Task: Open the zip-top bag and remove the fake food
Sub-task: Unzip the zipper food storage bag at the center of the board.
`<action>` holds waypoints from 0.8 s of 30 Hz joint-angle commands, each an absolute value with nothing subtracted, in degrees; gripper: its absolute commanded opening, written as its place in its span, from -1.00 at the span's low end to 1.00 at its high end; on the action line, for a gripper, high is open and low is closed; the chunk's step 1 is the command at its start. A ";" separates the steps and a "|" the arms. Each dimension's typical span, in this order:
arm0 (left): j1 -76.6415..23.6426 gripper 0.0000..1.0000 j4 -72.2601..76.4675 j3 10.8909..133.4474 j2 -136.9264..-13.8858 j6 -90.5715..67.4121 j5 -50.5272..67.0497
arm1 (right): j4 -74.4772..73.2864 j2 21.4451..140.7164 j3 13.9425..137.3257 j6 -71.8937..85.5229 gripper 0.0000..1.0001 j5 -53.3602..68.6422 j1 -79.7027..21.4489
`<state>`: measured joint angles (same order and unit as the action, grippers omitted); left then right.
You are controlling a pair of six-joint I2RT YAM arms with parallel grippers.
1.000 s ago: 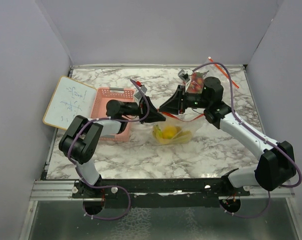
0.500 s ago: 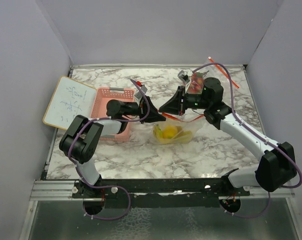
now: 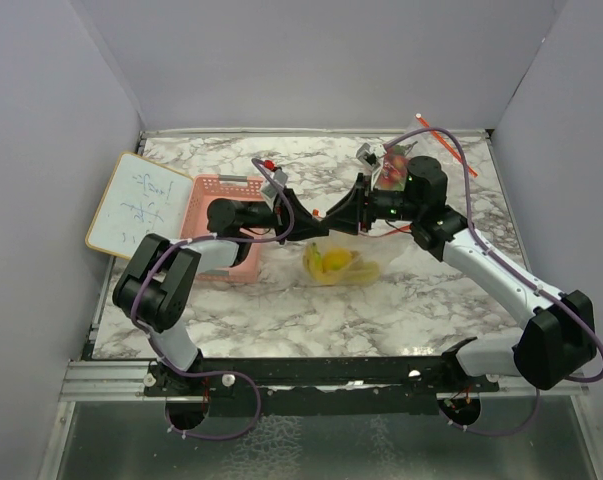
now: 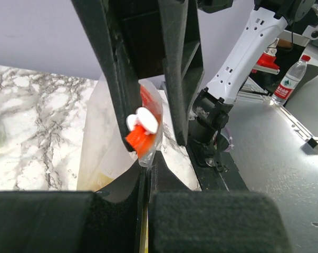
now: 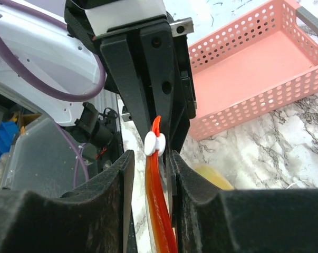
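Top external view: both arms are seen reaching to the frame centre, with the left gripper [image 3: 319,222] and the right gripper [image 3: 333,214] brought tip to tip above the zip-top bag [image 3: 369,262].
Left claw: clenched. In the left wrist view, at the bottom centre, its pads [image 4: 211,221] are pressed together on the thin clear edge of the bag.
Right claw: released. In the right wrist view its fingers [image 5: 122,200] are set slightly apart on either side of the orange zip strip [image 5: 159,211], and a gap is visible on the strip's left side.
Zip closure: a white slider [image 4: 143,122] is seated on the orange strip. In the left wrist view it is located at the frame centre, between the right gripper's fingertips.
Contents: the fake food [image 3: 333,263] is seen as yellow pieces inside the bag, just below the frame centre, above the marble table [image 3: 281,310].
Container: a pink basket [image 3: 221,190] is placed left of centre, beside the left arm and near the bag.
Board: a whiteboard [image 3: 139,203] is found at the far left edge of the table.
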<state>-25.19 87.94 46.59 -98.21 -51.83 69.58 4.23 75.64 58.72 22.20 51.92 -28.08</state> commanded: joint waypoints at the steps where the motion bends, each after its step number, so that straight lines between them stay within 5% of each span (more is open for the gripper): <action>1: -24.94 -1.00 90.43 46.86 -94.90 -49.55 67.58 | 2.56 75.76 60.52 20.54 -0.39 51.06 -28.42; 24: -24.96 -1.00 90.35 45.33 -94.70 -49.63 68.58 | 7.27 78.33 63.02 24.46 -0.22 52.75 -28.38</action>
<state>-25.19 87.85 45.21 -96.01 -49.65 69.38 5.23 77.28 61.56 23.31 51.75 -28.08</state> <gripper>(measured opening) 0.012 0.394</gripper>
